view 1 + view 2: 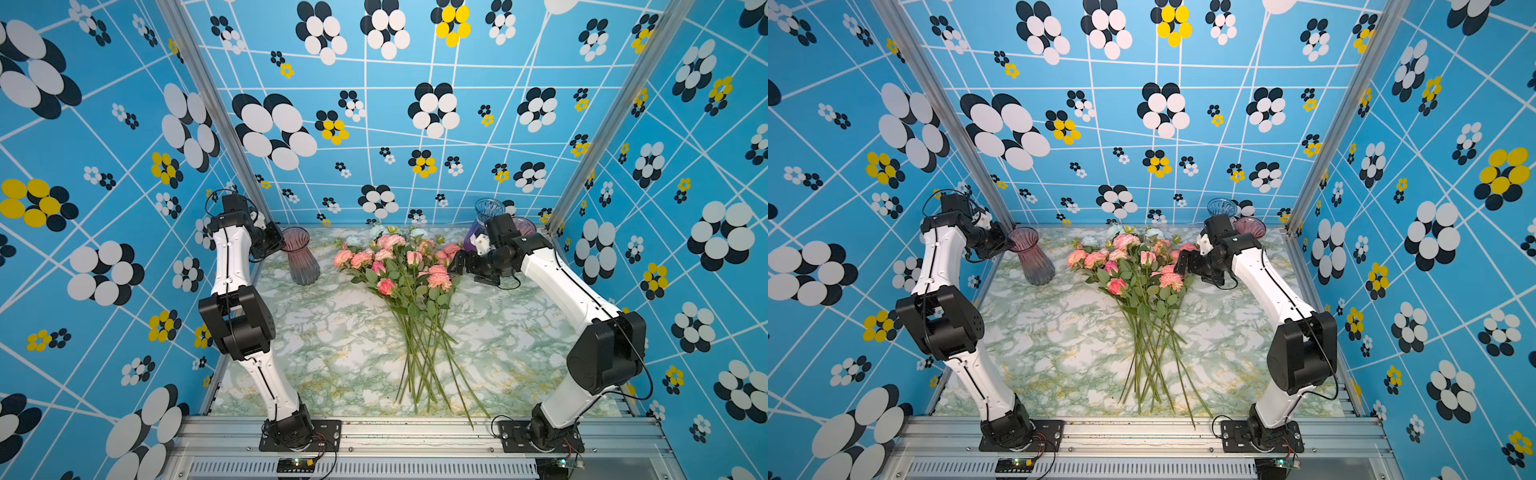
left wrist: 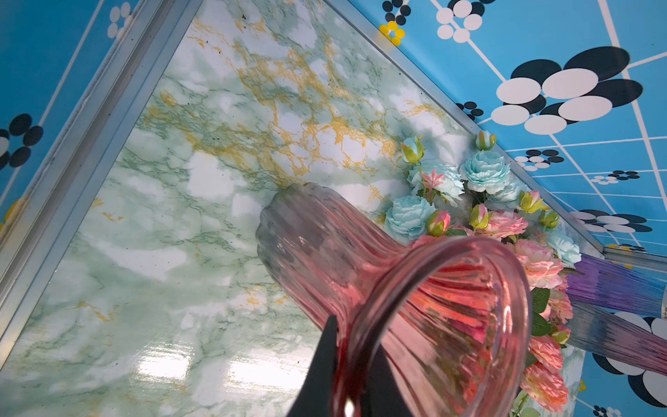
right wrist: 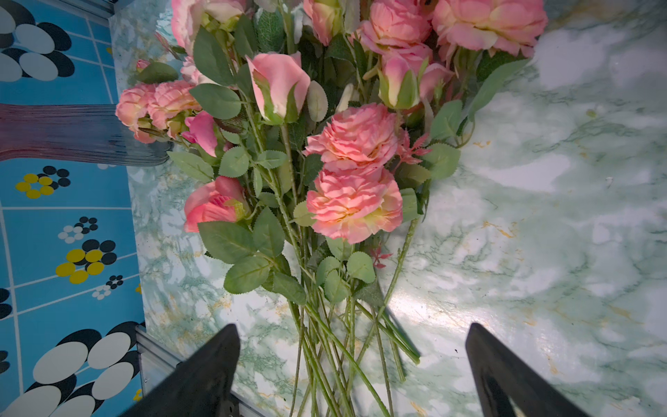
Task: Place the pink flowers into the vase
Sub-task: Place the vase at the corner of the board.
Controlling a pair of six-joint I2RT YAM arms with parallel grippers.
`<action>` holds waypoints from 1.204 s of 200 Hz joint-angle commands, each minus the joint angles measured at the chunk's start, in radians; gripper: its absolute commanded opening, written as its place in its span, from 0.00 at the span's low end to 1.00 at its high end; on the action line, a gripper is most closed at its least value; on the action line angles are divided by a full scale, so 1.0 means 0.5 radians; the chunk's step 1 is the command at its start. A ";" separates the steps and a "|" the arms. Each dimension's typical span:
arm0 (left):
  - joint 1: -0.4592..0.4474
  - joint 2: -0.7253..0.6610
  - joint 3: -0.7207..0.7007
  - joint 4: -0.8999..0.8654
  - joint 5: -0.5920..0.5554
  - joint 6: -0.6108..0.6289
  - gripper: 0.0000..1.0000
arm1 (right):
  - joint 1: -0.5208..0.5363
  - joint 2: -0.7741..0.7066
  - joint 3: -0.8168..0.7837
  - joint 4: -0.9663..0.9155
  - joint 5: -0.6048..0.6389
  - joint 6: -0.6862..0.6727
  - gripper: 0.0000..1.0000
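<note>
Clamps the left gripper (image 2: 350,364) on the rim of the tilted pink glass vase (image 1: 302,259) near the worktop's (image 1: 332,353) far left corner. Holds the right gripper (image 3: 352,326) wide apart just beside the pink flowers (image 1: 399,266), lying mid-worktop, blooms toward the far edge.

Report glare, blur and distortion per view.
Both top views: wall grid bows, wide-lens distortion. Left wrist view: white glare on the table, a highlight on the vase rim. Right wrist view: pink flowers sharp, evenly lit.
</note>
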 commanded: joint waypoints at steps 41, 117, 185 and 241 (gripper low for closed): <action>0.011 0.101 0.157 -0.032 -0.018 0.032 0.00 | 0.096 0.070 0.167 -0.131 0.047 -0.033 0.99; -0.050 0.130 0.223 -0.097 -0.075 0.078 0.13 | 0.229 0.311 0.554 -0.487 0.304 -0.192 0.99; -0.100 0.119 0.256 -0.118 -0.135 0.101 0.25 | 0.227 0.198 0.422 -0.463 0.356 -0.225 0.99; -0.101 0.087 0.267 -0.149 -0.175 0.131 0.33 | 0.229 0.194 0.423 -0.453 0.310 -0.224 0.99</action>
